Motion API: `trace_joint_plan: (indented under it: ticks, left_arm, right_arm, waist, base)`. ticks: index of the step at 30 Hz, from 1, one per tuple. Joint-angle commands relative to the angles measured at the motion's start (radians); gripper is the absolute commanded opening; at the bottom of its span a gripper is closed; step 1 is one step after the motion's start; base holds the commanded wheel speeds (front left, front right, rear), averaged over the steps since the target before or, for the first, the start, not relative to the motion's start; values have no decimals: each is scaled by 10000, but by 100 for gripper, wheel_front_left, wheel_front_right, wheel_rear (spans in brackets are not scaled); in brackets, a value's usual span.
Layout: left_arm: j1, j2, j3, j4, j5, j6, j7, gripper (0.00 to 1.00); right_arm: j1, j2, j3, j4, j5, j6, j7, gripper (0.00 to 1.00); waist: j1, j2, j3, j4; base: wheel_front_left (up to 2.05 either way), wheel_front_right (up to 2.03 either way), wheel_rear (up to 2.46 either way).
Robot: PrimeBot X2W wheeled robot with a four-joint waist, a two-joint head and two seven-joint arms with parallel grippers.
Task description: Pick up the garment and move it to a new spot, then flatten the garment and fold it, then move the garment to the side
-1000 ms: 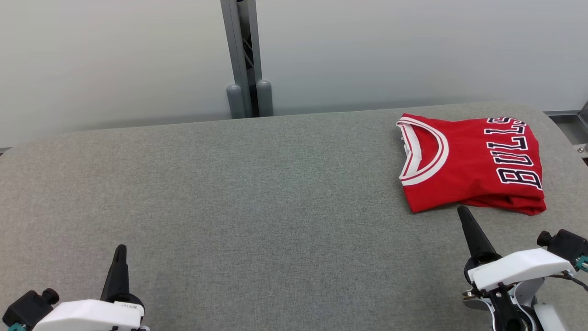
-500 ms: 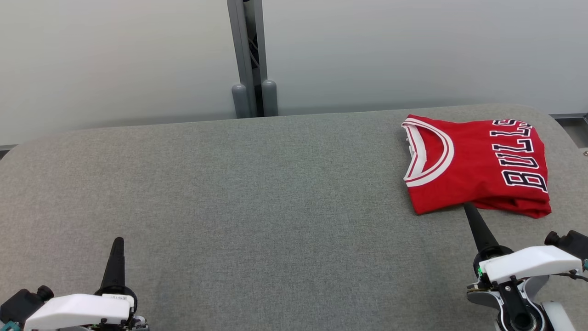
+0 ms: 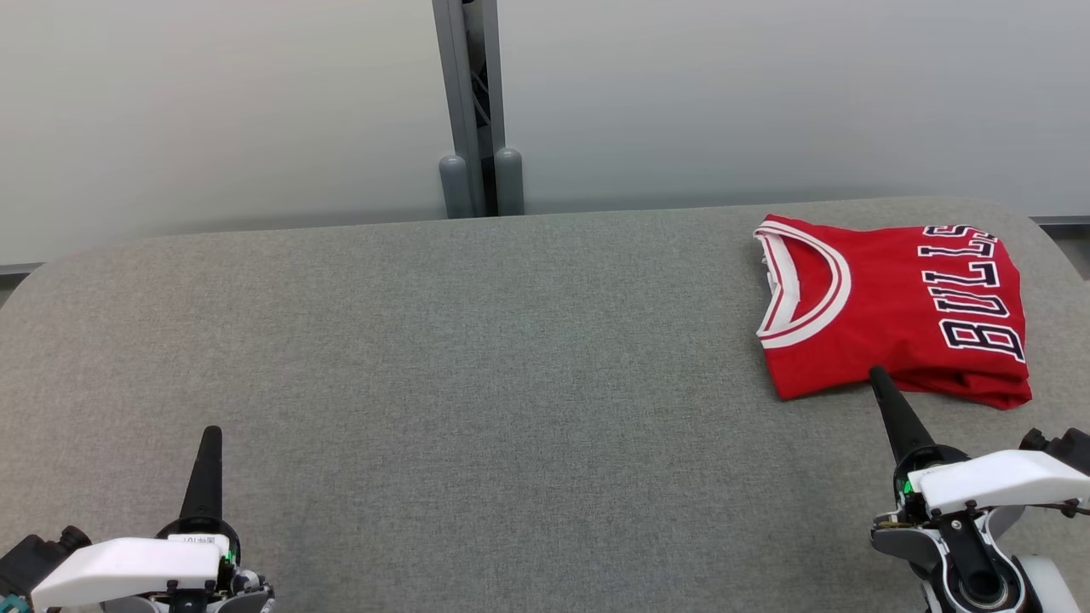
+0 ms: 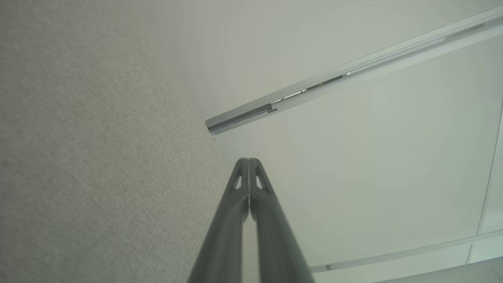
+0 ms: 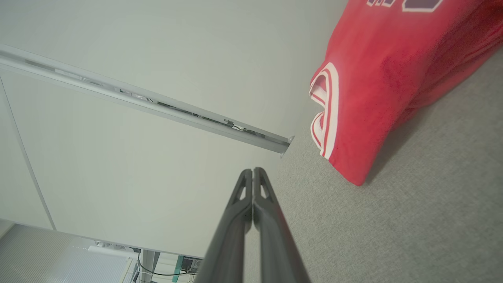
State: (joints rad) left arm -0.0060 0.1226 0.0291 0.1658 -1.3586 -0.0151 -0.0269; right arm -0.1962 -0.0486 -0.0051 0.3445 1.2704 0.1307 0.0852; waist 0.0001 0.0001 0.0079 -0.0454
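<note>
Garment (image 3: 894,306), red jersey, lies folded at far right of table (image 3: 511,340), likely parked aside. Your right tool (image 3: 875,375) closed, empty, near its front edge; left tool (image 3: 210,434) closed, empty, well apart.

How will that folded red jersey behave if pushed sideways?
Probably floppy: the jersey has loose, rumpled layers along its near edge, so pushing may bunch it. Likely light: thin cloth. The textured tabletop could drag its bottom layer.
</note>
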Motion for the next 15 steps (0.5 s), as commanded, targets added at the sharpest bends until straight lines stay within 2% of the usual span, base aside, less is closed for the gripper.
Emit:
trace_joint_plan:
  ticks: [1, 15]
  left_arm:
    - [-241, 36, 127, -8, -194, -112, 48, 0]
    - [-475, -172, 484, 196, -1164, -526, 326, 0]
  right_arm:
    - [-228, -84, -74, -16, 270, 1, 75, 0]
    - [-335, -87, -260, 125, 1447, 2, 283, 0]
  waist:
    - [-1, -1, -1, 16]
    - [-1, -1, -15, 158]
  base:
    - [0, 0, 0]
    - [0, 0, 0]
